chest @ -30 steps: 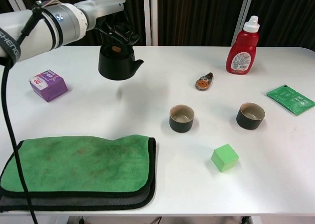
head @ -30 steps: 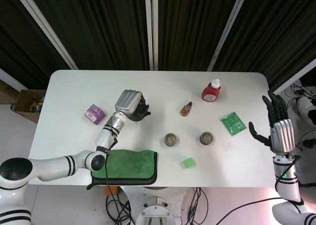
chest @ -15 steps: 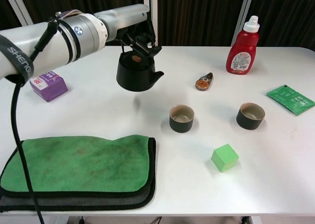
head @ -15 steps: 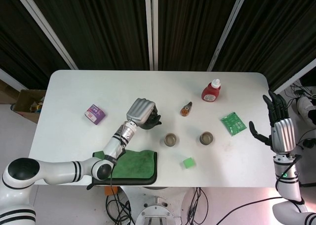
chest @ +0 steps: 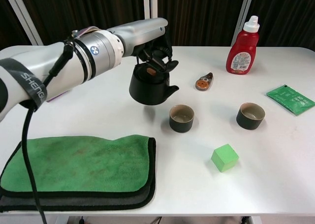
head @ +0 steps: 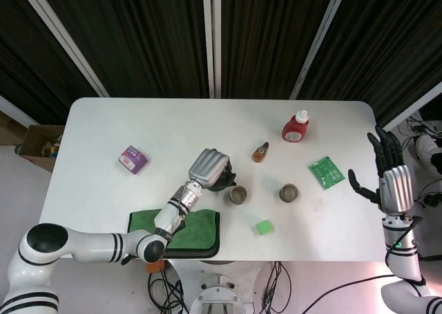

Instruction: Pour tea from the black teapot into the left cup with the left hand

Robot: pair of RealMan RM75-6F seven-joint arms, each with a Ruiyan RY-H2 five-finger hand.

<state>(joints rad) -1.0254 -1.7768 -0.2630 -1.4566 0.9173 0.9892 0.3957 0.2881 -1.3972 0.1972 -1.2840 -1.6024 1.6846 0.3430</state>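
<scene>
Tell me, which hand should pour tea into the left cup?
Probably the left hand: it holds the black teapot just beside the left cup. The right hand hangs open, right by the table's edge.

A black teapot is held above the white table; on the table are two dark cups with tan insides, a red bottle with a white cap, a bright green cube, a green cloth edged in black, a green packet and a purple box.
</scene>
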